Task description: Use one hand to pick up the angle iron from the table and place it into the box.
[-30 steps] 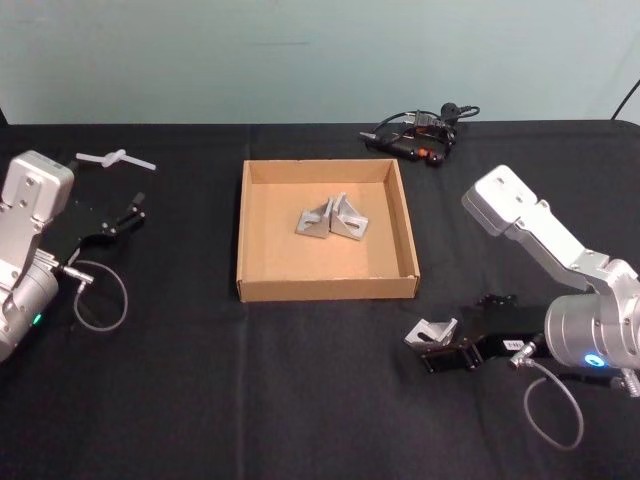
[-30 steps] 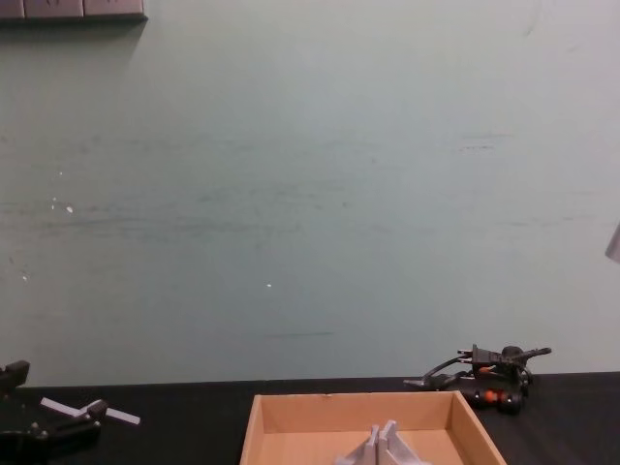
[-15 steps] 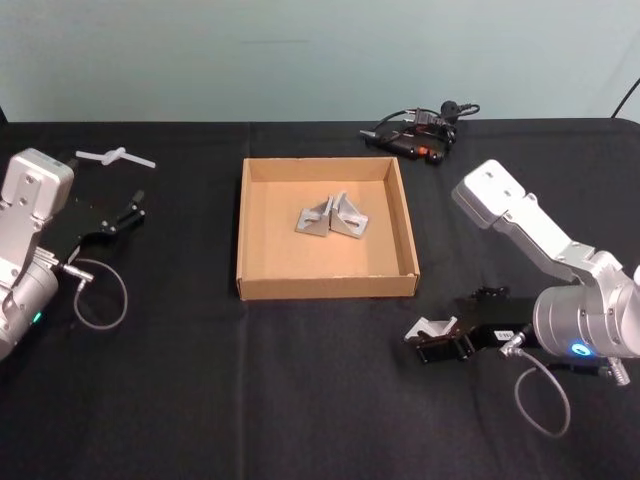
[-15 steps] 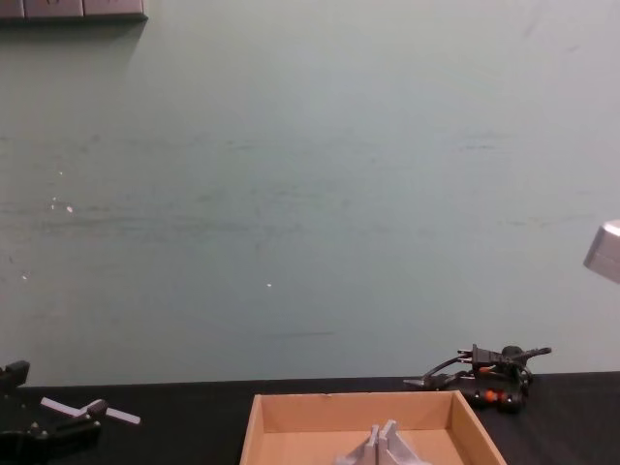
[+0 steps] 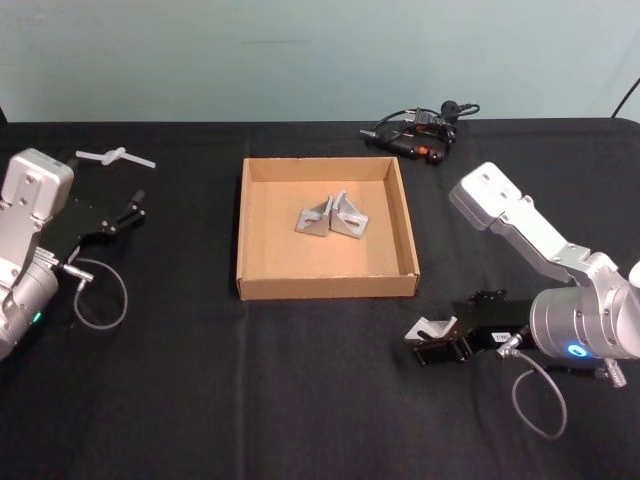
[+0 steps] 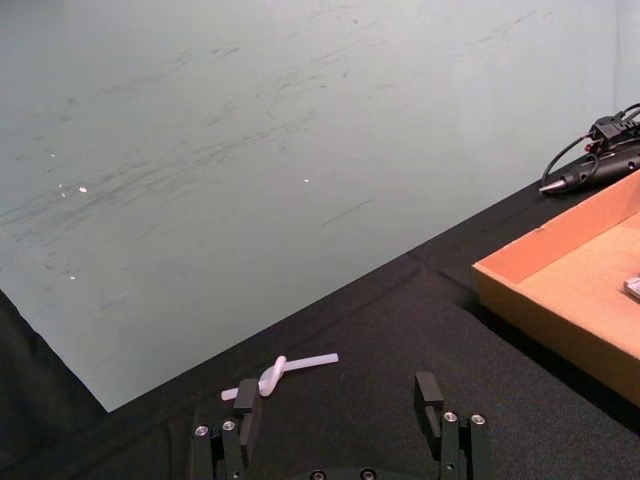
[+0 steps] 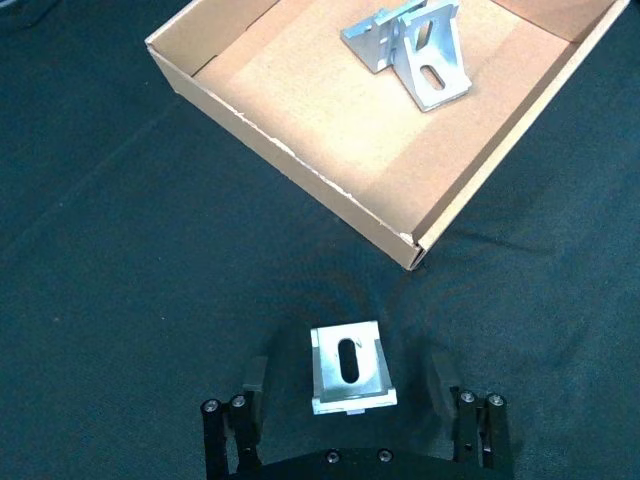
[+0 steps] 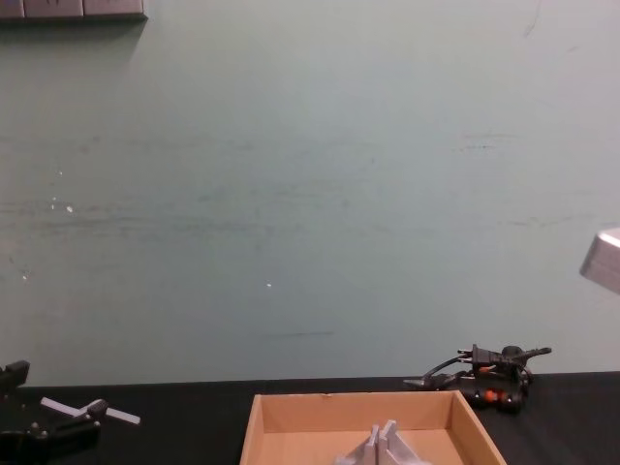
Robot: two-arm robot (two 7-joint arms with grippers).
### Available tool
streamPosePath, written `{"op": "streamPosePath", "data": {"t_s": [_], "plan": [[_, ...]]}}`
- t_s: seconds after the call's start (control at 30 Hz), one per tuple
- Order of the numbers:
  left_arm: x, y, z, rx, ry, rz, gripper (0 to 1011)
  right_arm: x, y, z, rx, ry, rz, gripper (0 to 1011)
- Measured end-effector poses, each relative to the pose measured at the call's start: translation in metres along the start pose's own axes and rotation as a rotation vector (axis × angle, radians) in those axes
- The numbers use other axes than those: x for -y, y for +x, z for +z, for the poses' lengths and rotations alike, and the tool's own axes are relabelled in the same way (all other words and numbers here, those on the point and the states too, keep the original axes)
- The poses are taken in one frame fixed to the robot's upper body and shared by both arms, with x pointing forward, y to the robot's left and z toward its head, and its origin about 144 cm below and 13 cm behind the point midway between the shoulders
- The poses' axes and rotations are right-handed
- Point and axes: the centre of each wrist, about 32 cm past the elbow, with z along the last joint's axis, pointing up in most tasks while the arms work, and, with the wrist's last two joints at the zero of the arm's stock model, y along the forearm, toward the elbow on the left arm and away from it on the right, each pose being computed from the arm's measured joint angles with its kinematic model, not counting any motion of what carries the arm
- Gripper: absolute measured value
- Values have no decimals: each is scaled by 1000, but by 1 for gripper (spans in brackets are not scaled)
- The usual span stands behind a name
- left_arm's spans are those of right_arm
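Note:
One silver angle iron (image 7: 348, 366) lies on the black table (image 5: 300, 400) in front of the box's right corner, between my right gripper's (image 7: 348, 388) spread fingers (image 7: 254, 384), with a gap on each side. In the head view that angle iron (image 5: 432, 329) sits at the tip of the right gripper (image 5: 438, 346). The tan cardboard box (image 5: 243, 230) stands mid-table with two more angle irons (image 5: 331, 217) inside, also seen as the angle irons (image 7: 411, 46) in the box (image 7: 300, 160). My left gripper (image 6: 338, 400) rests open at the far left (image 5: 126, 214).
A black corded tool (image 5: 420, 130) lies behind the box's right corner. A white plastic piece (image 5: 114, 157) lies at the back left, just beyond the left gripper. The right arm's elbow (image 5: 490, 200) rises to the right of the box. The front of the table is bare cloth.
The right arm's elbow and wrist have shifted a little to the left. Its gripper stays open around the angle iron on the table. The left arm has not moved.

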Motion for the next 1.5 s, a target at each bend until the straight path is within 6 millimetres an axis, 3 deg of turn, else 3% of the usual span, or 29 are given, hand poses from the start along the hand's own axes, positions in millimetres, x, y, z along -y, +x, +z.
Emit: {"op": "streamPosePath", "data": {"t_s": [1.2, 1.33, 1.5], "plan": [[0, 0, 0, 0, 0, 0, 1005, 1, 0, -3, -20, -23, 2, 1003], [0, 0, 0, 0, 0, 0, 1005, 1, 0, -3, -19, -22, 2, 954], [0, 0, 0, 0, 0, 0, 1005, 1, 0, -2, -19, -23, 2, 816]]}}
